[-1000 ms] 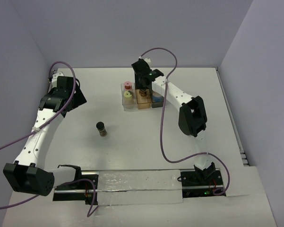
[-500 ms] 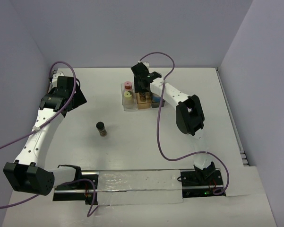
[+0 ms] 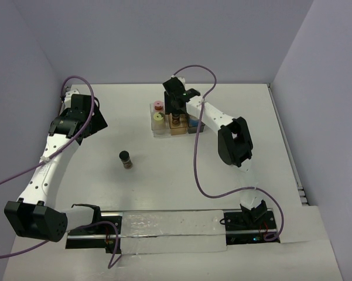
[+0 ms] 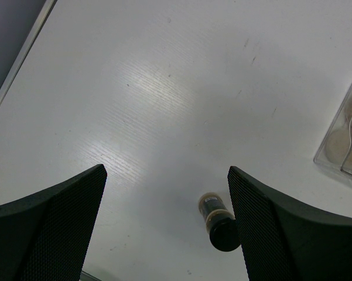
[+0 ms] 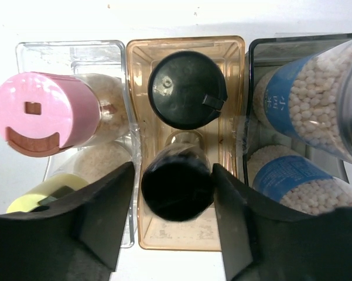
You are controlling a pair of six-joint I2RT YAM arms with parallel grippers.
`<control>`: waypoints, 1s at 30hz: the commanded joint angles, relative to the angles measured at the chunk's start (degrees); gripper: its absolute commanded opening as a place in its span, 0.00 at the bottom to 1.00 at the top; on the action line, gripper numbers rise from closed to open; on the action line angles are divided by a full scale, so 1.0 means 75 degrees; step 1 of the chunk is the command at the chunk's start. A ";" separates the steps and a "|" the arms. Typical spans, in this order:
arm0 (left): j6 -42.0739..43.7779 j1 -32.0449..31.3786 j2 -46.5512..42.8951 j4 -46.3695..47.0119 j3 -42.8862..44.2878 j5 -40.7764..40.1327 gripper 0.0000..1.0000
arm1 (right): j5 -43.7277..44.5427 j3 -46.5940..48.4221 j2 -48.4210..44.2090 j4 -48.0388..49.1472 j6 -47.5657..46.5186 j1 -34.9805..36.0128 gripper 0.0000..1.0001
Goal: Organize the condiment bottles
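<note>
In the right wrist view my right gripper [image 5: 174, 171] is opening over a black-capped jar [image 5: 177, 190] in the near half of the amber tray compartment [image 5: 184, 44]. A second black-capped jar [image 5: 187, 88] stands behind it. The pink-capped bottle [image 5: 38, 114] and the cream-capped bottle [image 5: 41, 199] sit in the clear compartment [image 5: 70, 47]. Two blue-labelled bottles [image 5: 307, 93] fill the grey compartment [image 5: 281, 51]. A third black-capped jar [image 3: 125, 158] stands alone on the table. My left gripper [image 4: 165, 171] is open, high above it and to its left [image 4: 219, 222].
The tray set [image 3: 154, 130] stands at the back centre of the white table. Walls close the table at the left, back and right. Purple cables loop from both arms. The arm bases and a rail run along the near edge.
My right gripper has moved a little left and down over the amber compartment with the jar. The left arm and the lone jar have not moved.
</note>
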 commanded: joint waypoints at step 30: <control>-0.0225 0.0073 -0.0280 0.0321 -0.0316 -0.0255 0.93 | 0.0212 0.0068 -0.2295 -0.0398 -0.0299 0.1552 0.85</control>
